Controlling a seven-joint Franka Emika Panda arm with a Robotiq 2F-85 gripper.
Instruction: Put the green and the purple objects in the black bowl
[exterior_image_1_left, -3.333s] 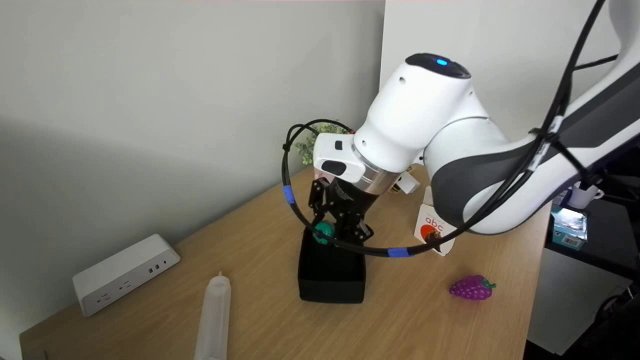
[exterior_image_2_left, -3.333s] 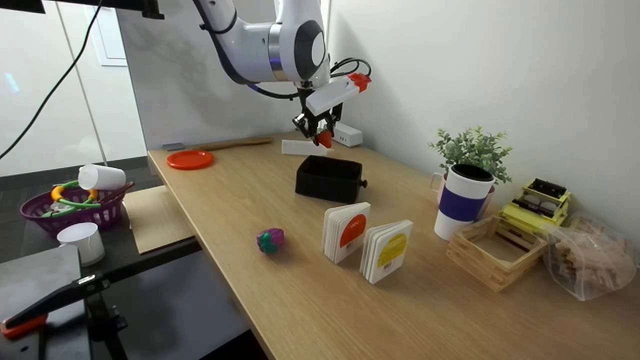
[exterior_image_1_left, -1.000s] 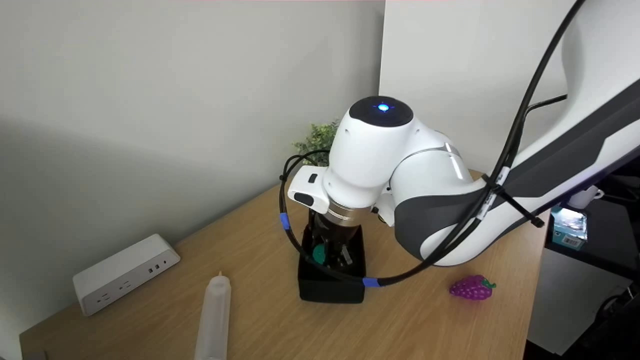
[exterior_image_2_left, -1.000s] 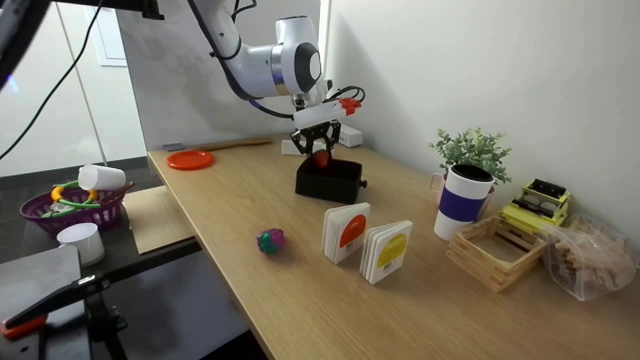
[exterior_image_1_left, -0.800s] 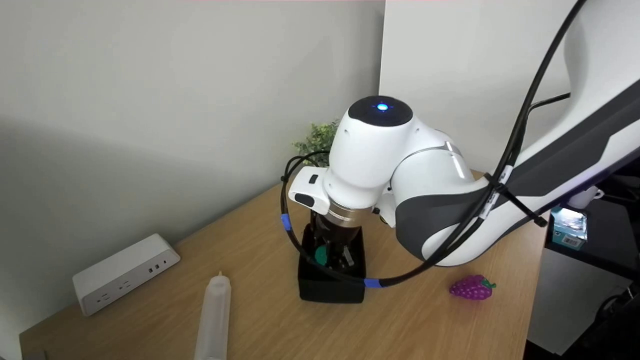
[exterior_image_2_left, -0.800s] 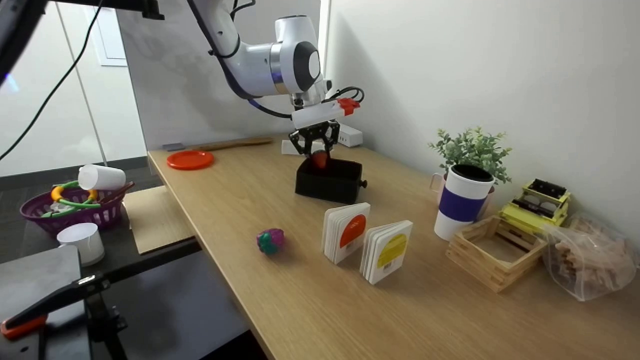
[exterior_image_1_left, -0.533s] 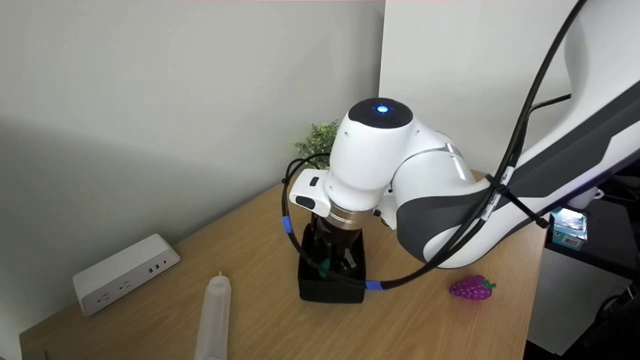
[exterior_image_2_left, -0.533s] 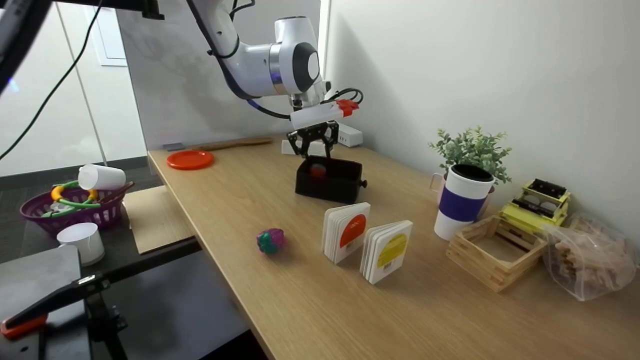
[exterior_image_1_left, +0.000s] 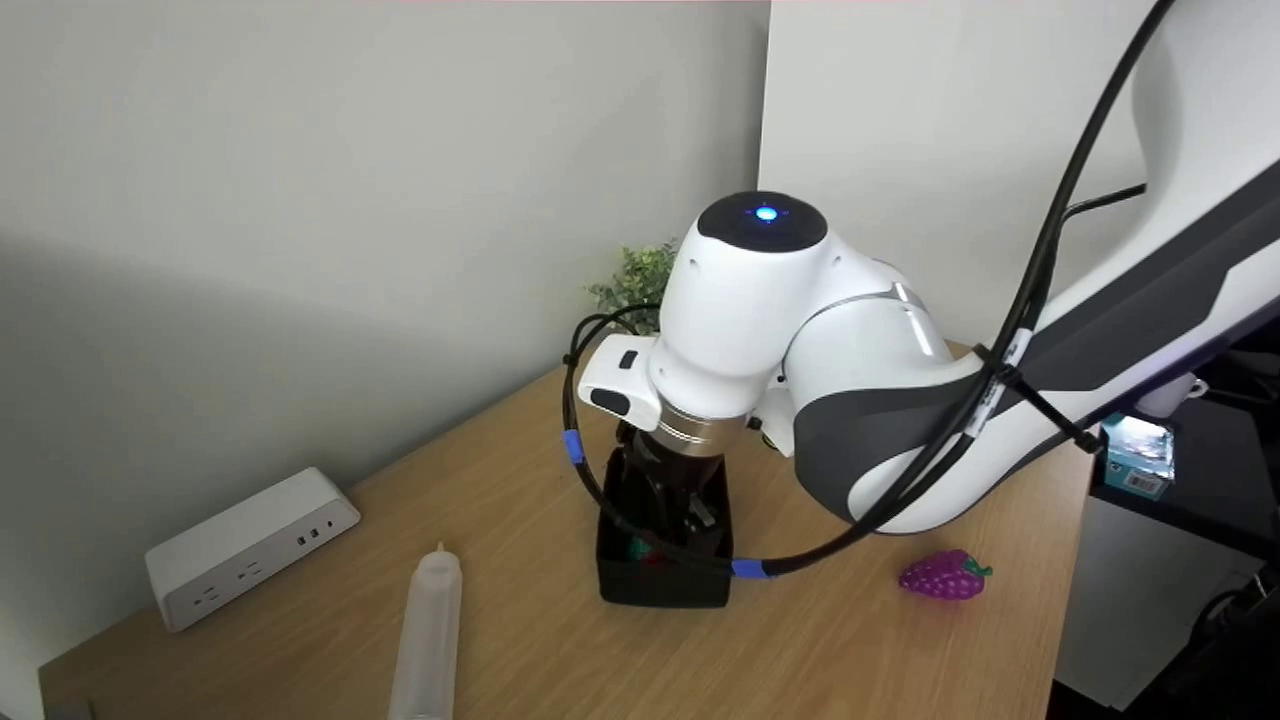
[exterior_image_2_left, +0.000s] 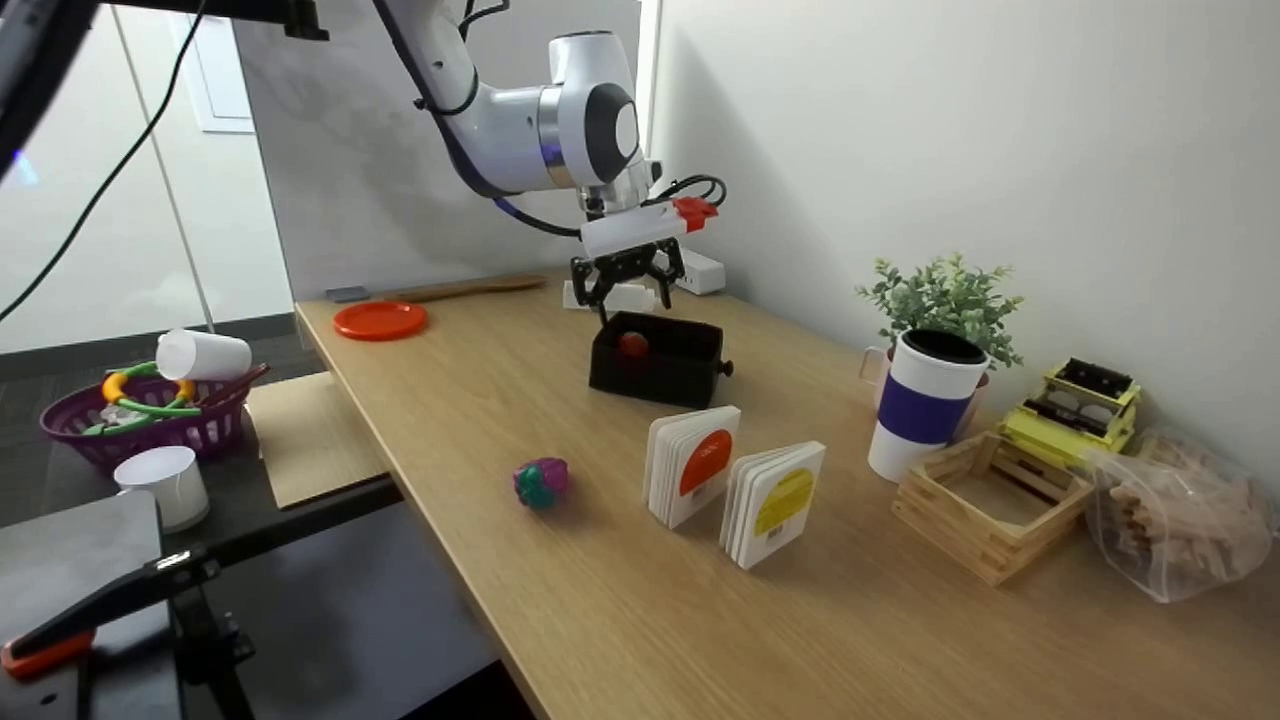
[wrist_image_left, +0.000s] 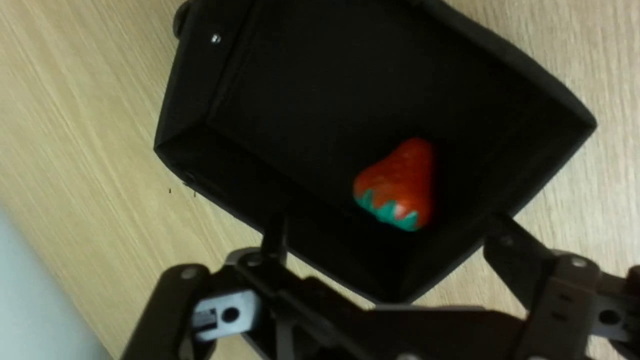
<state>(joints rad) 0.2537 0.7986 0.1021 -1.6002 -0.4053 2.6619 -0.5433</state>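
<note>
The black bowl, a rectangular black box (exterior_image_2_left: 640, 380) with a knob, stands on the table below my gripper (exterior_image_2_left: 635, 308). Inside it lies a toy strawberry (wrist_image_left: 397, 185), red with a green crown, the one green-marked piece near me; in an exterior view the cable and gripper partly cover the strawberry (exterior_image_1_left: 638, 548). In the wrist view the fingers (wrist_image_left: 515, 250) are spread wide over one corner of the box, with nothing between them, apart from the strawberry. The purple object, a bunch of grapes (exterior_image_1_left: 942, 576) with a green stem, rests on the table away from the box.
Two upright card books (exterior_image_2_left: 690, 465) stand between the box and the near table. A travel mug (exterior_image_2_left: 925, 410), plant (exterior_image_2_left: 945, 300) and wooden crate (exterior_image_2_left: 995, 500) line the wall side. Elsewhere are a red plate (exterior_image_2_left: 381, 320), clear bottle (exterior_image_1_left: 430, 640) and power strip (exterior_image_1_left: 250, 545).
Earlier the gripper carried the strawberry above the box, then lowered it in. Within the last second its jaws opened and the strawberry dropped to the box floor; the arm barely moved.
</note>
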